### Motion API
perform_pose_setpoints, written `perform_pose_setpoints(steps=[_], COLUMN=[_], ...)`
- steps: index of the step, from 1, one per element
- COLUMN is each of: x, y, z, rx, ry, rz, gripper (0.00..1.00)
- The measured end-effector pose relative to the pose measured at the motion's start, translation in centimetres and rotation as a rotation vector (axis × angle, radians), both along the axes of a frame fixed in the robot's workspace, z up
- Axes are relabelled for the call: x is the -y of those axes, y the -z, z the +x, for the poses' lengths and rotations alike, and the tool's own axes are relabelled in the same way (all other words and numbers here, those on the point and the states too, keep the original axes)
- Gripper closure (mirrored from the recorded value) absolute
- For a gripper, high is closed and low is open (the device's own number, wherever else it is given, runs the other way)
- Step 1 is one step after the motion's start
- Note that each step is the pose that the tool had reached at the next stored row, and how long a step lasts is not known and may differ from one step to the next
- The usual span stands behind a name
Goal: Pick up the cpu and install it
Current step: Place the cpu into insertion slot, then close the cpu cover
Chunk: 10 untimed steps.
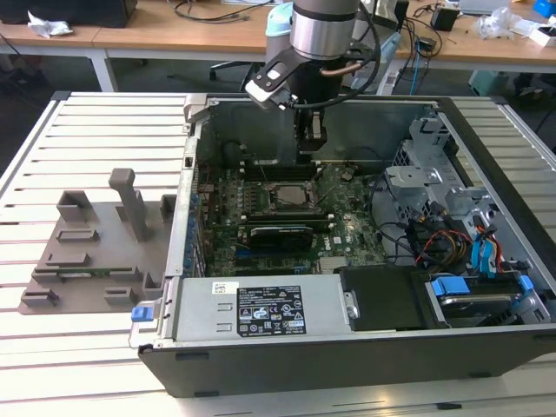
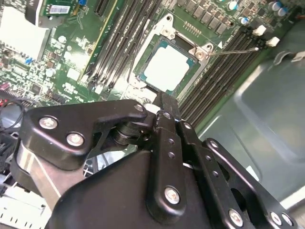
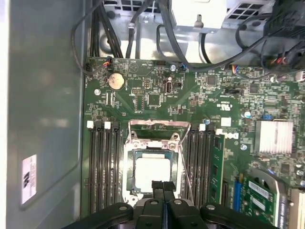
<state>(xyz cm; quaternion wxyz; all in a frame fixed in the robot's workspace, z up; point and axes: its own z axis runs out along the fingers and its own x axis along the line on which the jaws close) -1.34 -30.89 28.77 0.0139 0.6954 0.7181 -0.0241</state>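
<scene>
Lying flat, the square silver cpu (image 3: 152, 172) sits socketed.

Open room above cpu (image 3: 151, 172) between memory slots (image 3: 102, 167)

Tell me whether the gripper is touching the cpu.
Apart. In the exterior view the gripper ends short of the cpu, with motherboard showing between them.

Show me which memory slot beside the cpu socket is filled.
The green memory module sits in the outermost slot on the silver heatsink side of the cpu; all other slots are empty black.
</scene>
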Motion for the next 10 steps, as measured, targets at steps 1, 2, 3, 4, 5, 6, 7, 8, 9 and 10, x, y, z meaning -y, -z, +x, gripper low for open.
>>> perform_pose_setpoints(steps=[1, 2, 3, 4, 5, 6, 7, 8, 9, 10], x=[0.0, 0.0, 0.0, 0.0, 0.0, 0.0, 0.0, 0.0, 0.0, 0.0], y=[-0.06, -0.06, -0.06, -0.07, -0.07, -0.07, -0.07, -0.07, -0.07, -0.07], z=[0.0, 0.0, 0.0, 0.0, 0.0, 0.0, 0.0, 0.0, 0.0, 0.0], rx=[0.0001, 0.0002, 0.0002, 0.0001, 0.0001, 0.0, 0.0, 0.0, 0.0001, 0.0], ry=[0.0, 0.0, 0.0, 0.0, 0.0, 0.0, 0.0, 0.0, 0.0, 0.0], rz=[0.0002, 0.0004, 0.0004, 0.0002, 0.0003, 0.0002, 0.0002, 0.0002, 0.0003, 0.0002], gripper=[0.89, 0.89, 0.89, 0.89, 0.89, 0.89, 0.89, 0.89, 0.89, 0.89])
